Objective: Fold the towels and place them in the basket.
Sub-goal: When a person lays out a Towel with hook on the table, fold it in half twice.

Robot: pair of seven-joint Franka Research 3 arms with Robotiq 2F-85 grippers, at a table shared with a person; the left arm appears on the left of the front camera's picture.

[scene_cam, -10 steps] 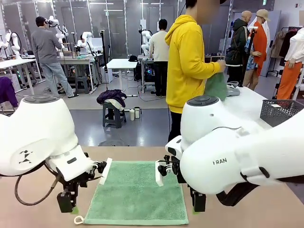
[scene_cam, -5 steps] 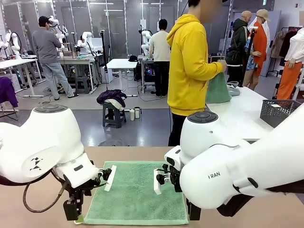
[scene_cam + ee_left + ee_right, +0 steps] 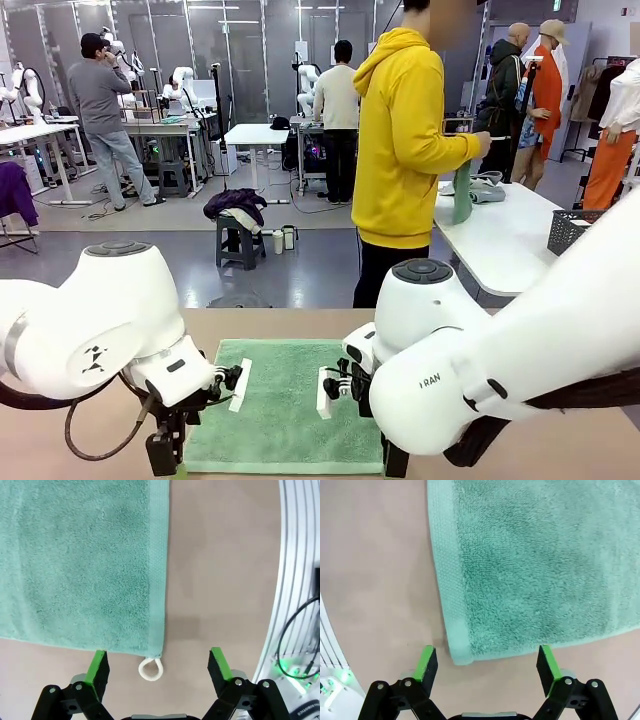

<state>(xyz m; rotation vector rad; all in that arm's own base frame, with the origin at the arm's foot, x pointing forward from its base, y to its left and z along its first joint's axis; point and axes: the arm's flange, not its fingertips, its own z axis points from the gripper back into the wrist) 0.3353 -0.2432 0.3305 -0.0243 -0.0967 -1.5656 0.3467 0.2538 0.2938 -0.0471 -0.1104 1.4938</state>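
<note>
Both pincers stand wide apart and hold nothing. In the left wrist view the left gripper (image 3: 158,655) straddles one corner of the mint green terry towel (image 3: 75,560), which fills the picture from 9 to 12 o'clock. The towel's small cream corner loop (image 3: 151,669) lies flat on the table at 6 o'clock, between the two green pads. The pad at 7 o'clock sits right at the towel's hem; whether it touches cannot be told. In the right wrist view the right gripper (image 3: 486,652) is spread over another corner of the same towel (image 3: 535,565). That corner lies between the pads, nearer the one at 7 o'clock, and the cloth runs off toward 1 o'clock.

From the front, the towel (image 3: 285,410) lies spread flat on the tan table (image 3: 270,325) at 6 o'clock. The left gripper (image 3: 168,460) points down at its corner toward 7 o'clock. The right gripper (image 3: 395,462) is at the corner toward 5 o'clock, largely hidden under its white arm.

Beyond the table, at 1 o'clock, a person in a yellow hoodie (image 3: 405,140) stands turned toward a white table (image 3: 500,240) at 3 o'clock. A strip of green cloth (image 3: 462,195) hangs from the person's hand over it. The dark grey mesh basket (image 3: 568,232) sits on that white table, at the picture's edge, well apart from the spread towel.
</note>
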